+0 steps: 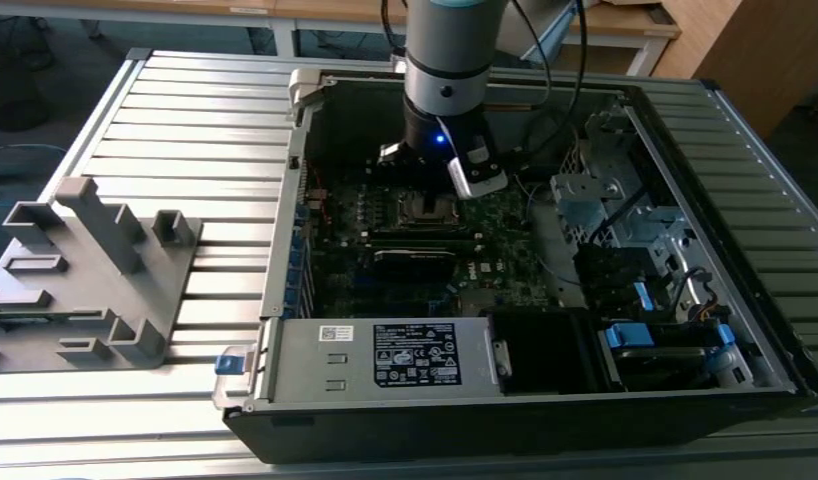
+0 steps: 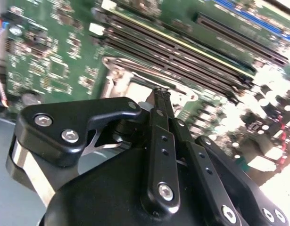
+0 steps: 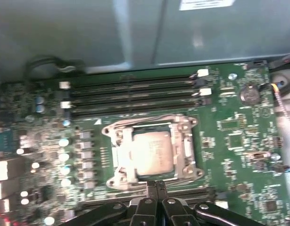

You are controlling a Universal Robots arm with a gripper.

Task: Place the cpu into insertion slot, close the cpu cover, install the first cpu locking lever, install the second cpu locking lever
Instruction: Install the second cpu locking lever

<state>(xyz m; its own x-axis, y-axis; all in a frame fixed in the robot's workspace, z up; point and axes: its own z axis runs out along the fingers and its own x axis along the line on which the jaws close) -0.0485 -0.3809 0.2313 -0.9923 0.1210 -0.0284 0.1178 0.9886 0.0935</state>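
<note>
While the gripper [image 3: 156, 186], its fingers pressed together and grasping nothing, hovers just beside the insertion slot [image 3: 152, 153], where the cpu [image 3: 153, 154] lies under the lowered cpu cover [image 3: 188, 149], a careless descent could scrape the socket frame.

Daylight washes the slatted bench [image 1: 182, 120] unevenly, while the computer case [image 1: 516, 400] interior sits in shadow. In the second wrist view, glare blows out the motherboard [image 2: 272, 84] edge; both wrist views look soft and blurred.
</note>
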